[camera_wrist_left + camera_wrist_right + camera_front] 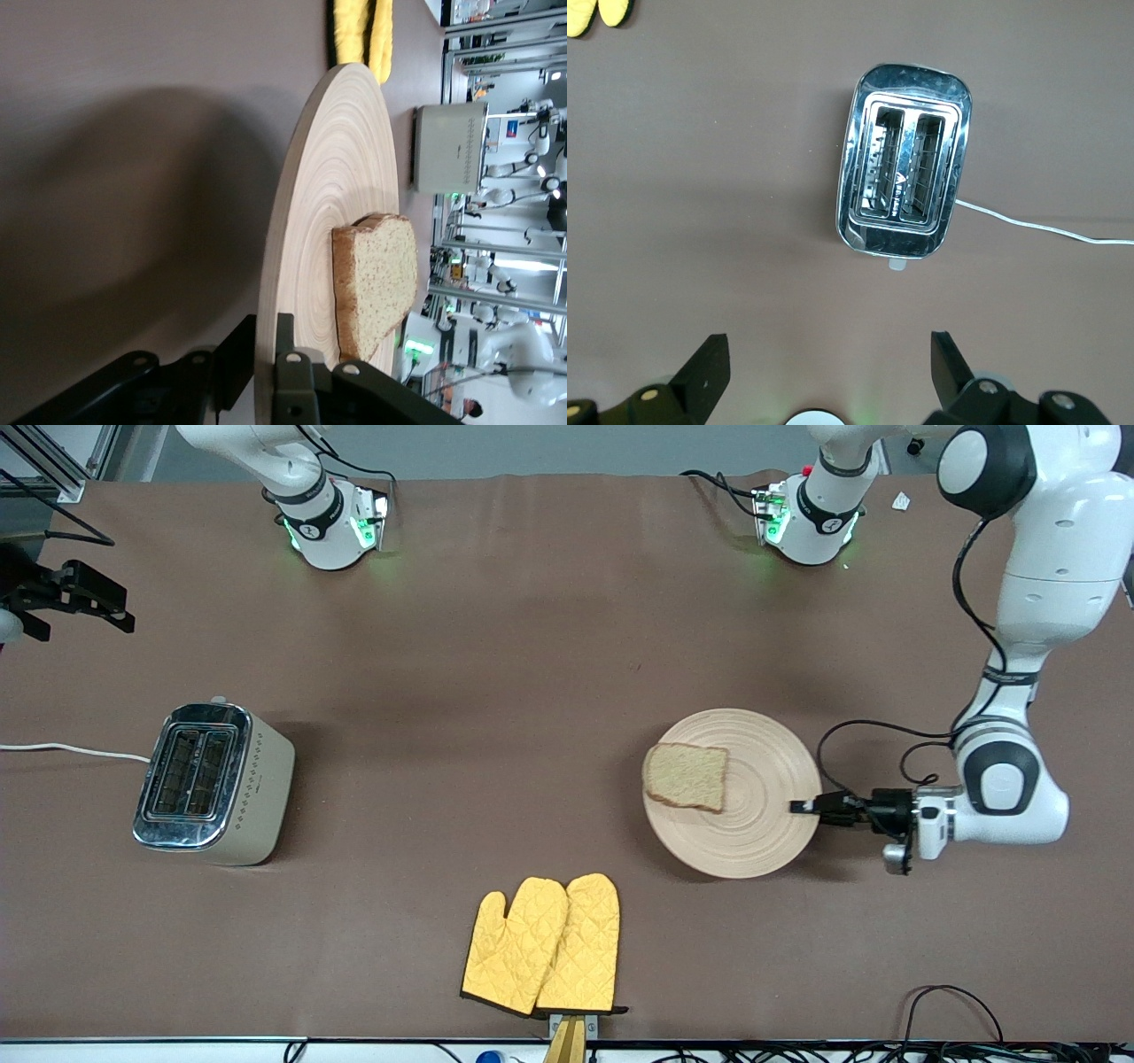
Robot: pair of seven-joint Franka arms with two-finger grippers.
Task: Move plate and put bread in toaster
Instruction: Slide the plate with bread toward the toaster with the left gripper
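The pale wooden plate (pixel 753 828) (pixel 345 204) is held in the air toward the left arm's end of the table. The brown bread (pixel 687 777) (pixel 376 279) lies flat on it, on the part toward the toaster. My left gripper (pixel 800 807) (pixel 270 332) is shut on the plate's rim, one finger above the wood and one below. The cream and chrome toaster (pixel 208 779) (pixel 904 181) (pixel 447 146) stands toward the right arm's end, both slots empty. My right gripper (pixel 97 602) (pixel 830 354) hangs open and empty in the air, over the table beside the toaster.
A pair of yellow oven mitts (pixel 545 946) (pixel 363 35) (pixel 594 13) lies near the table's front edge, nearer the front camera than the plate. The toaster's white cord (pixel 71 749) (pixel 1045 228) runs off the table's end.
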